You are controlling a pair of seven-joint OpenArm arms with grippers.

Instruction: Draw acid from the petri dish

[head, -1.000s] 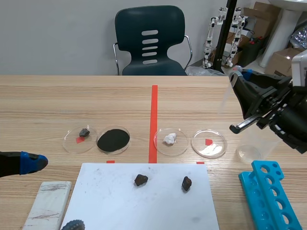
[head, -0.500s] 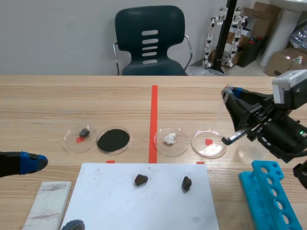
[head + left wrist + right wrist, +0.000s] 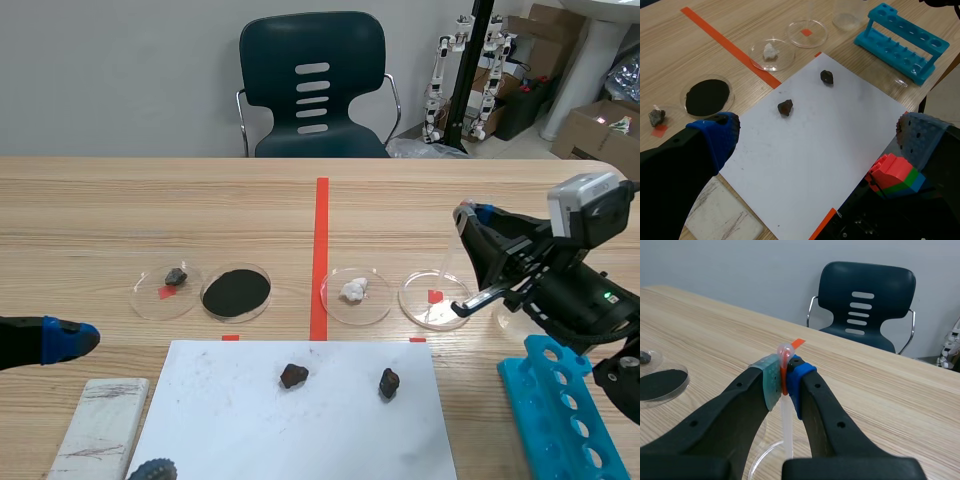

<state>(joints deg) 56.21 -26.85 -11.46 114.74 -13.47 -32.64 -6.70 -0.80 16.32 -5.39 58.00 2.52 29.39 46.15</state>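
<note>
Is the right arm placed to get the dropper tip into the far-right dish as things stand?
Probably yes: the right gripper is shut on the dropper, which hangs tip-down over the uncovered dish, with nothing visible between them.

The clear plastic pipette [image 3: 786,422] disappears from my view below the right gripper [image 3: 785,382]. The thick black fingers cover its lower stem, so I cannot tell whether the tip meets the clear round petri dish [image 3: 761,461]. Only an arc of that dish's rim shows under the gripper. In the scene view the stem is too faint to trace, and I cannot tell whether the dish holds liquid. The left gripper [image 3: 62,340] shows one blue pad there, its arm cut by the edge. At the white paper sheet's [image 3: 300,430] 7 o'clock the left gripper's other fingertip is cut off. So are the white ceramic tile [image 3: 100,428] at 9 o'clock and the blue plastic tube rack [image 3: 565,410] at 3 o'clock.
</note>
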